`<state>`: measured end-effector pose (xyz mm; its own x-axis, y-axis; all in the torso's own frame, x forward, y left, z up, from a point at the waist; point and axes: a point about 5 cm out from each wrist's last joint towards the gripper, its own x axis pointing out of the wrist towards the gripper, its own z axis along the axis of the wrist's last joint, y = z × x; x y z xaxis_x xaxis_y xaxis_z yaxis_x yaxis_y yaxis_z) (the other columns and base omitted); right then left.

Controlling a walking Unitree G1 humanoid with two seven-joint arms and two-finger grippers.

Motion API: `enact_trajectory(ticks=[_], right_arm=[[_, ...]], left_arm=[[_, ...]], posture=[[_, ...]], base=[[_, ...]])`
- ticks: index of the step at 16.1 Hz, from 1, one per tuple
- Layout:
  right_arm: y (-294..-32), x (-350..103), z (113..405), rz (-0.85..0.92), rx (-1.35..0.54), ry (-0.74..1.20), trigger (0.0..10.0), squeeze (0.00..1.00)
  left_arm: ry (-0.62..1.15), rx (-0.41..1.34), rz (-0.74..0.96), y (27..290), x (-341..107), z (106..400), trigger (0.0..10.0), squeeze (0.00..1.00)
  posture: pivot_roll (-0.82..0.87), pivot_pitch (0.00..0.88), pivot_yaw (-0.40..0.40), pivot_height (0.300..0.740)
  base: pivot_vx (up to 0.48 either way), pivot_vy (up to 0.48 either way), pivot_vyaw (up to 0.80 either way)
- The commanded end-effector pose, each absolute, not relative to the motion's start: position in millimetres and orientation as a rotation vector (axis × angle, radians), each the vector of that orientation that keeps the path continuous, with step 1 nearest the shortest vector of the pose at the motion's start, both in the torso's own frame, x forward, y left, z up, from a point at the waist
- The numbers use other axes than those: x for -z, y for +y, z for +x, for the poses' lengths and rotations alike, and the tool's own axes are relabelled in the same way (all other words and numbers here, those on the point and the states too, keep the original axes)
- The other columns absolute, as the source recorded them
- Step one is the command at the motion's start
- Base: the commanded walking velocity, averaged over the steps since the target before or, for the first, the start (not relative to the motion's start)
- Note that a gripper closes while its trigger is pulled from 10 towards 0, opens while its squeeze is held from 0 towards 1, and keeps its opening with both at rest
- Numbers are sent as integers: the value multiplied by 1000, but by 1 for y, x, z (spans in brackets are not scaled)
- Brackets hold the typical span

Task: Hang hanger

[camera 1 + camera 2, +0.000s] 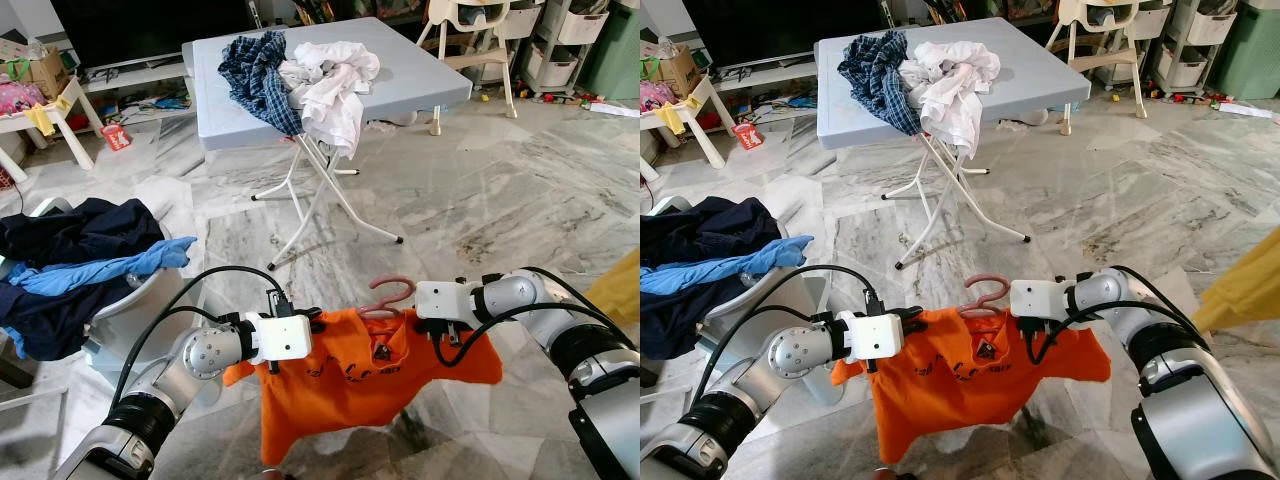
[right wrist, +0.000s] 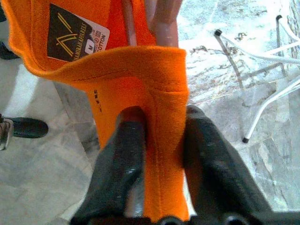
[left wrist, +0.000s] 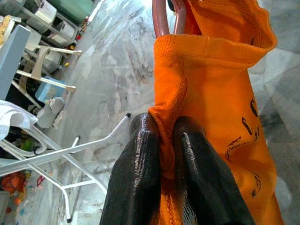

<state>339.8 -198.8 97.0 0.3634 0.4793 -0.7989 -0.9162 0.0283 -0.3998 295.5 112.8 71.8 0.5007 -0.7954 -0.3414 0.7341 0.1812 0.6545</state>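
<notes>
Left gripper [image 3: 161, 154] pinches 1 shoulder of the orange shirt [image 1: 340, 385], right gripper [image 2: 161, 154] clamps the other, pink hanger [image 1: 388, 295] poking up between them, low over the marble floor [image 1: 480, 190]. Looks dressed; next it needs a rail to hook onto. Laundry basket [image 1: 130, 305] left, folding table [image 1: 400, 70] with clothes [image 1: 300, 75] behind.
</notes>
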Motion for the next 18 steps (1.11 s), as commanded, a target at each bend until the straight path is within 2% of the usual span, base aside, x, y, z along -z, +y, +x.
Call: enact_trajectory(ticks=[1, 18], right_arm=[[-201, -98, 341, -1058, -1143, 531, 0, 0], [-202, -98, 340, -1053, -1142, 531, 0, 0]], left_arm=[[-108, 1068, 877, 114, -77, 299, 0, 0], [-108, 1068, 876, 114, -77, 299, 0, 0]], posture=[[-62, 0, 79, 740], [-62, 0, 79, 740]], base=[[0, 0, 0], [0, 0, 0]])
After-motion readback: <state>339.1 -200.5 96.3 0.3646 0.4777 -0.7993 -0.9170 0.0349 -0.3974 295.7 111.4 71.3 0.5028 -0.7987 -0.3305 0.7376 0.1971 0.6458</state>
